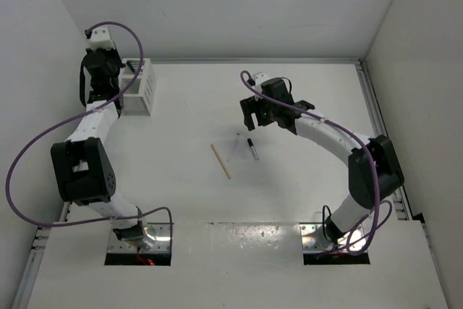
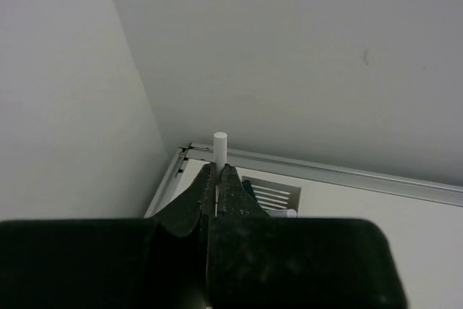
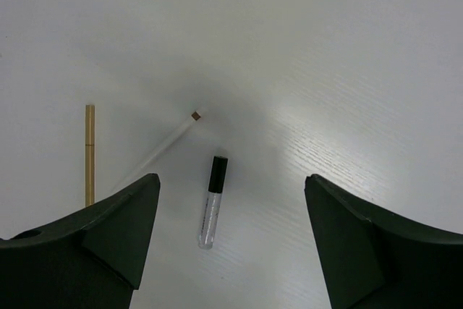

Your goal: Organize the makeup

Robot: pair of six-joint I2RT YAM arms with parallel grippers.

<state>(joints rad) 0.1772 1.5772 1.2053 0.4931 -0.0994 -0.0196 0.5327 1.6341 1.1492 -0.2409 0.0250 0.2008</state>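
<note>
Makeup sticks sit in three places: one in a grip at the far left corner, some in a box there, three loose at mid-table. The white table (image 1: 318, 106) carries a white slatted box (image 1: 141, 88) near its far left edge, where it appears meant to collect the pieces. The left gripper (image 2: 218, 173) is over that box, jaws pinched tight on an upright white stick (image 2: 220, 146). The stick is held vertical, probably so that it can drop end-first into a compartment. The right gripper (image 3: 231, 193) hangs above the loose group with its jaws spread wide and nothing between them, likely lining up a pick. Below it lie a long tan wooden stick (image 3: 90, 153), a thin white pencil (image 3: 163, 148) with a brown tip, and a short black-capped tube (image 3: 212, 204). The tube is closest to the gap between the jaws. All three lie apart from each other.
</note>
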